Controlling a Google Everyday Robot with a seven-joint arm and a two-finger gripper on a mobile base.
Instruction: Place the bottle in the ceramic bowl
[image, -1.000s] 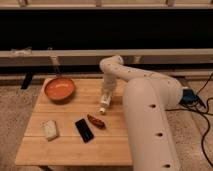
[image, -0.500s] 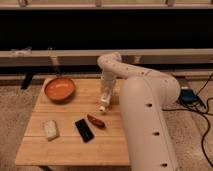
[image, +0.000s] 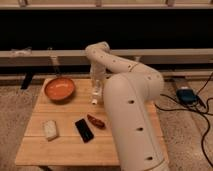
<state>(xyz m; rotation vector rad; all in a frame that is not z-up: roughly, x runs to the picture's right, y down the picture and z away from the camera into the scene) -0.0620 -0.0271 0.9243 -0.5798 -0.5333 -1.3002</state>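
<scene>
The orange-red ceramic bowl (image: 60, 90) sits on the far left part of the wooden table (image: 65, 147). My gripper (image: 96, 86) points down over the table's far middle, to the right of the bowl. It is shut on the small clear bottle (image: 94, 96), which hangs nearly upright below it, with its lower end close to the table top. The bottle is outside the bowl, about a bowl's width from its centre.
A whitish rectangular block (image: 50, 129) lies front left. A black flat object (image: 84, 130) and a reddish-brown object (image: 96, 121) lie mid-table. My large white arm (image: 131, 115) covers the table's right side. A blue device and cables (image: 186, 95) lie on the floor at right.
My gripper with the bottle has moved a little to the left, toward the bowl. The other things on the table have not moved.
</scene>
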